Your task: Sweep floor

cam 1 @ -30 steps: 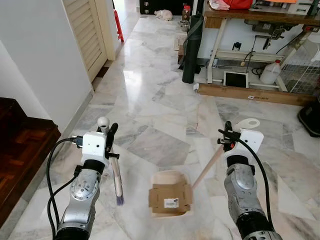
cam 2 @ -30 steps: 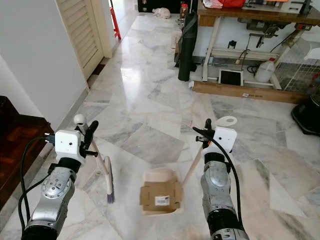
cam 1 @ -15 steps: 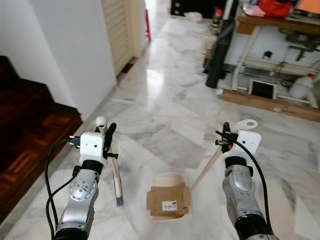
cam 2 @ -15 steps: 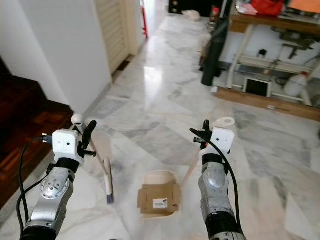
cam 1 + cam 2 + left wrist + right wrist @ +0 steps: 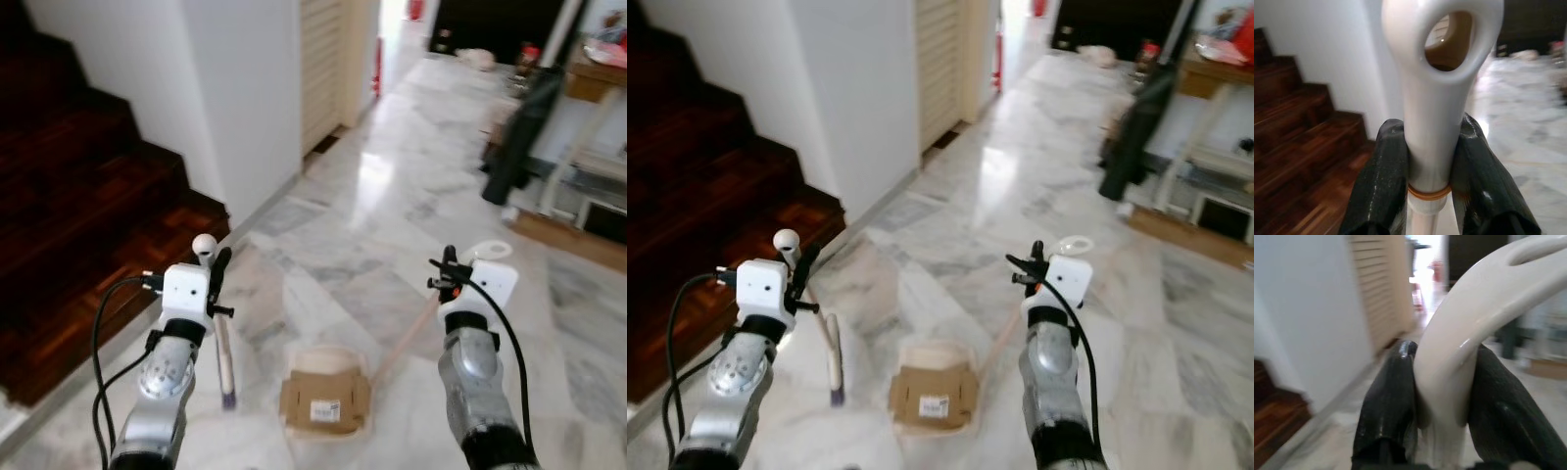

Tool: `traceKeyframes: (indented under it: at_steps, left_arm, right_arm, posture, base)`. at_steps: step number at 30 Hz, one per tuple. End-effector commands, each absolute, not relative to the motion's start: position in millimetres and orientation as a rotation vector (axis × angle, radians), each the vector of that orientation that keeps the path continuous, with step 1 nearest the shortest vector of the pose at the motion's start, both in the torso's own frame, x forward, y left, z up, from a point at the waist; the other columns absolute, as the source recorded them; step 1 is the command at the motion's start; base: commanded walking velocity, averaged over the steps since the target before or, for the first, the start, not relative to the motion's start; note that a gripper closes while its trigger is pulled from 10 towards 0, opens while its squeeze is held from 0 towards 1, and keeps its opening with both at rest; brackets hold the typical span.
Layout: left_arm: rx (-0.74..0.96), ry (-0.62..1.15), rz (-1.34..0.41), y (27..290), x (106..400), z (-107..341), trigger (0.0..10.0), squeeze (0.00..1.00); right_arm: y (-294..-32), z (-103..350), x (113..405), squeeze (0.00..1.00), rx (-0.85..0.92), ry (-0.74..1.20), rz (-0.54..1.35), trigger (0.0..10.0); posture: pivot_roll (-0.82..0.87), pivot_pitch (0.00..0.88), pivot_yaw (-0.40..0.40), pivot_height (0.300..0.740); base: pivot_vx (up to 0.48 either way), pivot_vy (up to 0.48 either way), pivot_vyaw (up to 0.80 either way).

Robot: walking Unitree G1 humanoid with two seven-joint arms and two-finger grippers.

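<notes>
A long-handled cream broom [image 5: 225,364] hangs from the left gripper [image 5: 217,279], its dark bristle tip [image 5: 229,397] down close to the pale grey-veined marble floor [image 5: 333,235], just left of the dustpan. In the left wrist view the two black fingers [image 5: 1380,186] are clamped on either side of the broom's white plastic handle, just below its oval hanging loop [image 5: 1447,34]. The cream plastic dustpan [image 5: 326,397] sits low at the floor between the two silver arms, with a flattened piece of brown cardboard [image 5: 323,403] bearing a white label lying in its tray. Its long pale handle [image 5: 407,338] slants up and to the right to the right gripper [image 5: 447,277], and the right wrist view shows that gripper's black fingers [image 5: 1388,401] pressed tight against the curved white top of the handle, so it is holding the dustpan. On the robot's left a dark reddish wooden staircase [image 5: 88,196] climbs beside a white wall [image 5: 235,88], with a cream louvred door [image 5: 321,59] further along that wall. Far off to the right, blurred, stand a dark upright bag-like shape [image 5: 519,132] and the white legs of a table [image 5: 578,162] with a wooden top.
</notes>
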State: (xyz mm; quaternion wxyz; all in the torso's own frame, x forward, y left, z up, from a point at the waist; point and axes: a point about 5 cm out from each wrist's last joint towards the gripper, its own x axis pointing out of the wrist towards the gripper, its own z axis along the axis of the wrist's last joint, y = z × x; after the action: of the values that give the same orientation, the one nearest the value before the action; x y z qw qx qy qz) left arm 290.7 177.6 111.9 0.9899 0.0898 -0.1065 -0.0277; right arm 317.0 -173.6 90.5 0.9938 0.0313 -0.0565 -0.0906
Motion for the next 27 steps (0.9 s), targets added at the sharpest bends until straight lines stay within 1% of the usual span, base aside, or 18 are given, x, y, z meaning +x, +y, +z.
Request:
traceKeyframes:
  at_steps: [1, 16, 27]
  left_arm:
    - [0.185, -0.271, -0.054, 175.3, 292.6, 124.4, 10.0, 0.00]
    - [0.194, -0.258, -0.053, 176.3, 293.5, 123.8, 10.0, 0.00]
    - [0.193, -0.253, -0.041, 176.6, 291.3, 122.7, 10.0, 0.00]
  right_arm:
    - [-178.4, 103.7, 319.3, 0.00, 0.073, -0.171, -0.200, 10.0]
    - [-178.0, 103.2, 317.5, 0.00, 0.080, -0.168, -0.210, 10.0]
    - [-178.1, 103.0, 317.5, 0.00, 0.078, -0.163, -0.205, 10.0]
  posture:
    - [0.11, 0.000, -0.007, 0.740]
    - [0.11, 0.000, 0.002, 0.740]
    - [0.13, 0.000, -0.009, 0.740]
  base:
    - [0.000, 0.000, 0.80]
    - [0.000, 0.000, 0.79]
    - [0.000, 0.000, 0.73]
